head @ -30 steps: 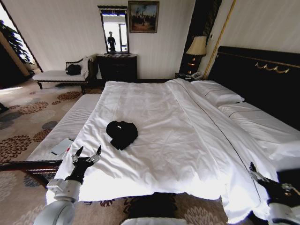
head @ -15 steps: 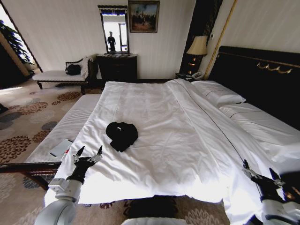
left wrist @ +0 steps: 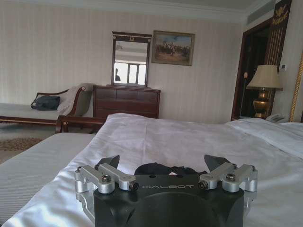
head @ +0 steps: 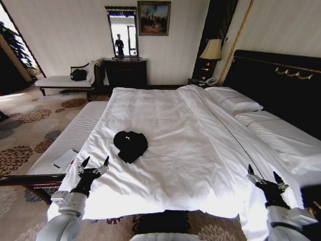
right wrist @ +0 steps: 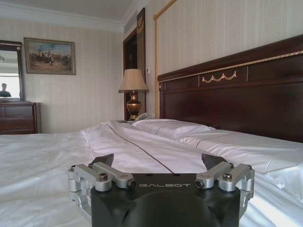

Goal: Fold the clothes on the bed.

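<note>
A hotel-style bedroom seen from the robot's head, looking down over a large bed (head: 200, 150) with white sheets and a dark headboard at the right of the frame. The clothes (head: 130, 144), a single black garment, lie bunched in a small crumpled heap on the white duvet, left of centre in the frame, not yet spread out or folded. The left gripper (head: 94, 163) hovers at the lower left of the frame, over the near corner of the bed, its two fingers spread wide and empty; it sits where it was a second ago, near the garment but not touching it. The change is on the other side: the right gripper (head: 262, 175), at the lower right of the frame, has risen from the very bottom corner and moved up and inward over the past second, so it now stands clear above the bed's near right edge, its fingers also spread apart with nothing held. It is well apart from the garment. In the left wrist view the left gripper (left wrist: 163, 163) points across the duvet with the dark heap of clothes (left wrist: 165, 168) straight ahead between its open fingertips. In the right wrist view the right gripper (right wrist: 158, 163) faces the pillows and headboard. Judging from this, both arms are being readied and folding has not begun.
</note>
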